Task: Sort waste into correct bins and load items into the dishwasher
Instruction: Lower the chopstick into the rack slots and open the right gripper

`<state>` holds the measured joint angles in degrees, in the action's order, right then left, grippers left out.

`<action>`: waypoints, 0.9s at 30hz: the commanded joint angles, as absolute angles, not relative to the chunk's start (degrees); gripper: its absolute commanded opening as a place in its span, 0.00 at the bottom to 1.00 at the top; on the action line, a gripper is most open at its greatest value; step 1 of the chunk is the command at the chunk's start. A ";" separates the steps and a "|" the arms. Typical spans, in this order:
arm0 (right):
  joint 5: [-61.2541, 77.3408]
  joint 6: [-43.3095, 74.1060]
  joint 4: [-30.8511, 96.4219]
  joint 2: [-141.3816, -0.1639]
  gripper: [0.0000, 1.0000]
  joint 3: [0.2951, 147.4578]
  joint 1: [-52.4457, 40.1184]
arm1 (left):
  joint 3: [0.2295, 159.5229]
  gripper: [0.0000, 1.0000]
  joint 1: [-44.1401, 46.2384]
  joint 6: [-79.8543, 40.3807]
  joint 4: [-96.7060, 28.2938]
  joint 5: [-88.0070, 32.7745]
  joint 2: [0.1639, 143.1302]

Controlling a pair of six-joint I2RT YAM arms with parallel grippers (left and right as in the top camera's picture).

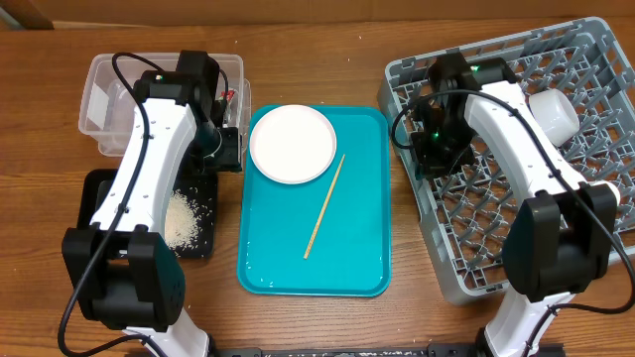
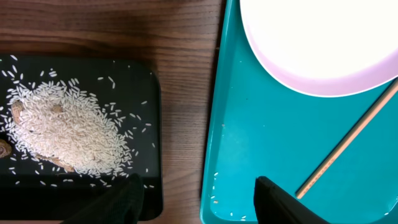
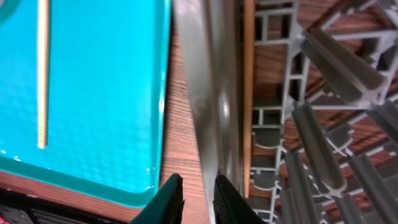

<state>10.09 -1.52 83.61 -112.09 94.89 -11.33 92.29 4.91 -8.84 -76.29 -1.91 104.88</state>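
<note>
Keeping our right gripper (image 3: 198, 193) nearly closed and empty over the dishwasher (image 1: 595, 59) wall beside a lodged chopstick (image 3: 248, 93), we hold our left gripper (image 2: 196, 196) half open, empty, between black tray (image 2: 81, 74) and teal tray (image 2: 249, 143).

Two arms, same build. White glossy link shells, rounded, running between black blocky joint housings. Left arm (image 1: 149, 169): long white forearm shell, large black housing at the base end, smaller black housing near the wrist. Right arm (image 1: 526, 149): same white shell and black joints, green indicator lights glowing on the black wrist section. Thin black cables looping outside both arms, from base housings along the shells to the wrists. Left gripper (image 2: 196, 202): two black fingers, matte, wedge-shaped. Right gripper (image 3: 198, 200): two black fingers, smooth, tapered. No markings legible.
</note>
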 commanded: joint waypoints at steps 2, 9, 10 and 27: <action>10.52 -1.28 81.01 -112.09 0.20 89.95 -11.55 | 91.96 0.59 5.39 -9.21 -76.23 -2.57 103.18; 10.55 -1.04 77.12 -112.09 0.19 89.25 -11.55 | 91.96 0.59 5.39 -9.21 -76.23 -2.59 103.18; 10.55 -1.04 76.73 -112.09 0.18 89.25 -11.55 | 91.96 0.59 5.39 -9.21 -76.25 -2.59 103.18; 9.91 -1.08 73.73 -112.09 0.19 89.36 -11.55 | 91.96 0.59 5.39 -9.23 -76.27 -2.59 103.18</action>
<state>9.21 -1.45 74.63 -111.96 89.60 -11.40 92.29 4.91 -8.84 -76.31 -1.91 104.88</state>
